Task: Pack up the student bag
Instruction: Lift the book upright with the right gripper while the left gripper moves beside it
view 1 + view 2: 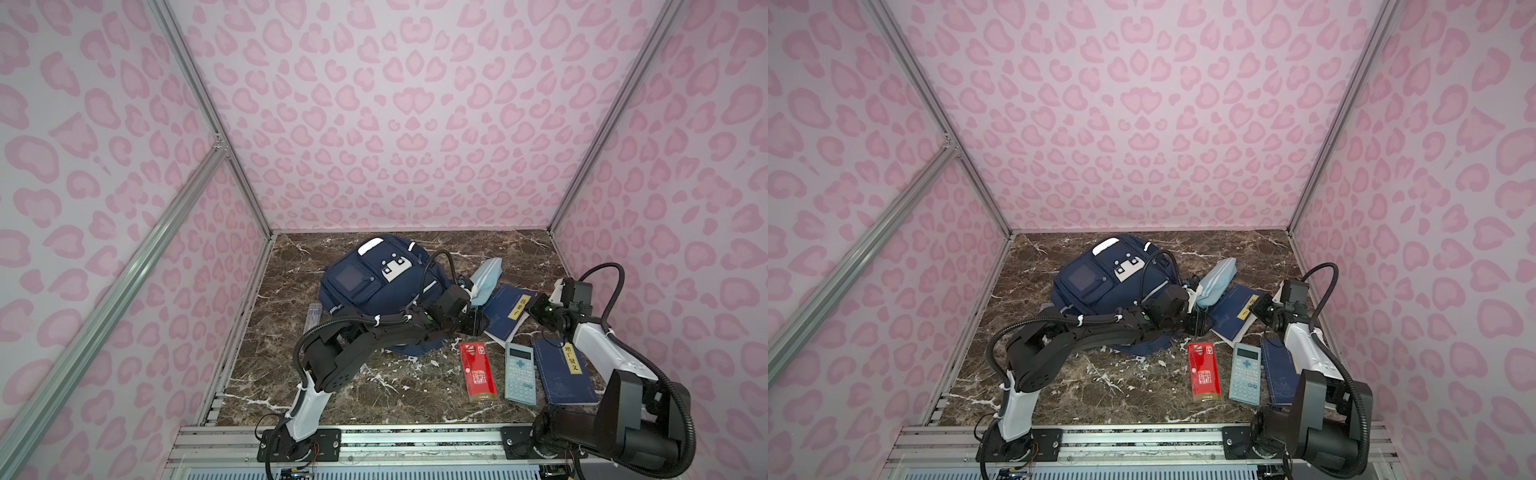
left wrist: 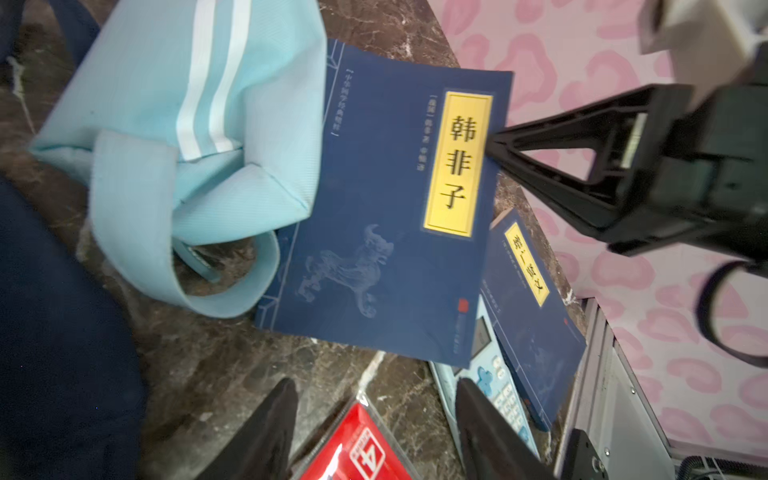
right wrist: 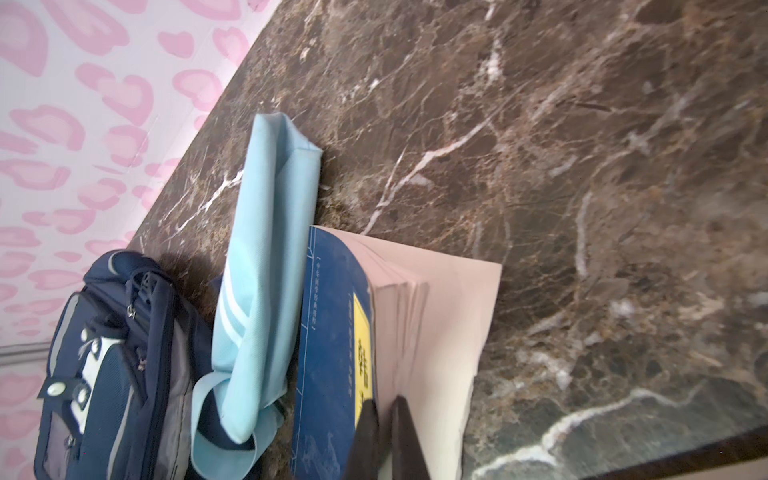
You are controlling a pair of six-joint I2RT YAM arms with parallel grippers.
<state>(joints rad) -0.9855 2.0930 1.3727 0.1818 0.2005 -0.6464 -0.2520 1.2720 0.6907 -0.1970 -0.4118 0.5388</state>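
The navy student bag [image 1: 374, 282] lies front pockets up toward the back of the dark marble tabletop [image 1: 374, 395], left of centre and partly hidden behind the left arm in both top views. Just to its right a light-blue pouch [image 1: 486, 278] rests on the stone, its near end overlapping a corner of a navy book with a yellow label [image 1: 505, 313]. The right end effector [image 3: 384, 432] is clamped on that book's outer edge, its two dark fingers pinching the cover and the top leaves while the pages below fan apart. The left end effector [image 2: 376, 428] hangs over the tabletop between the bag and the book with its jaws spread wide and nothing between them, a red box [image 1: 478, 372] showing beneath the gap in the left wrist view. Nearer the front rail, the red box, a pale-blue calculator [image 1: 519, 374] and a second navy book [image 1: 561, 374] lie side by side, the calculator's far end tucked just under the gripped book's lower corner.
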